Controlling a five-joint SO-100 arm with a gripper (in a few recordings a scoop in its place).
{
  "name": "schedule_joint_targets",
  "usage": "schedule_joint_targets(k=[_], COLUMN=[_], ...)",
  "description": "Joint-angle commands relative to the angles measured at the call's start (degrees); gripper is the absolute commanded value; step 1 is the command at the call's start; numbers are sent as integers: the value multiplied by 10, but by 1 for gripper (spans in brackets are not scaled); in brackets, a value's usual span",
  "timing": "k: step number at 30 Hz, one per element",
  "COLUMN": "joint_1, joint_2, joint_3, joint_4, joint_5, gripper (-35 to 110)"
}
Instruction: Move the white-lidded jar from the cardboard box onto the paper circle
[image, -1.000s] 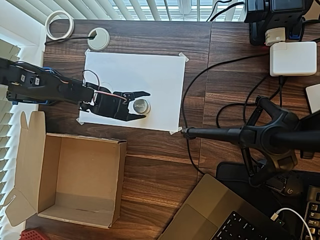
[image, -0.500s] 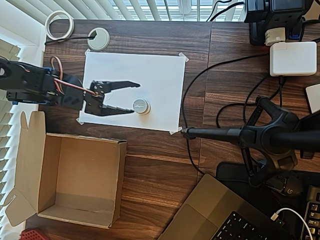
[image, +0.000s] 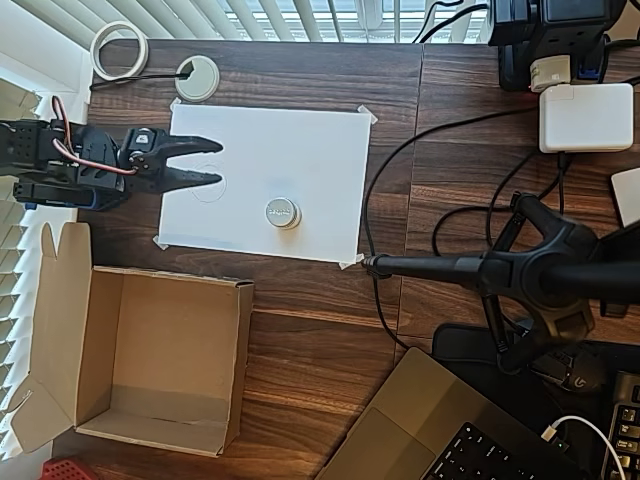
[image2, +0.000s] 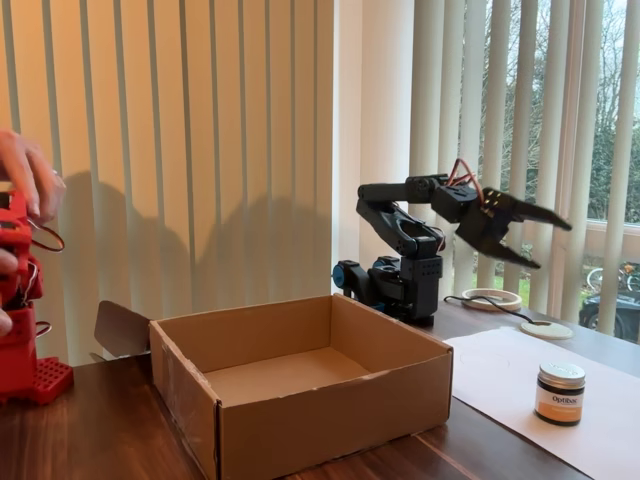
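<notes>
I see the black two-finger pincer (image: 212, 163) spread wide and holding nothing, its tips over the left edge of the white paper sheet (image: 300, 150) in the overhead view. In the fixed view the pincer (image2: 545, 240) hangs high above the dark wooden surface (image: 320, 330), lifted well clear of everything below it.

The small jar with the round white-grey lid (image: 282, 212) stands upright on the sheet, toward its lower middle, well apart from the pincer. In the fixed view the jar (image2: 560, 393) shows a dark body with a pale label. A faint pencil-drawn circle (image: 209, 183) lies on the sheet just under the pincer tips; I cannot tell whether another outline sits beneath the jar.

The large brown corrugated cardboard box (image: 150, 360) sits open below the sheet, toward the surface's lower left; in the fixed view the box (image2: 300, 385) has nothing inside.
</notes>
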Motion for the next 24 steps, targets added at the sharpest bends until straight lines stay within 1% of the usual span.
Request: schedule_joint_targets(k=[1, 4, 7, 11, 13, 21, 24], joint_1=[-11, -8, -5, -6, -6, -3, -3], joint_2=[101, 149, 185, 233, 239, 261, 265], joint_3=[27, 52, 60, 84, 96, 125, 128], joint_4=[91, 169, 242, 319, 340, 365, 369], joint_5=[64, 88, 112, 137, 138, 108, 112], gripper=[30, 24, 22, 16, 12, 7, 6])
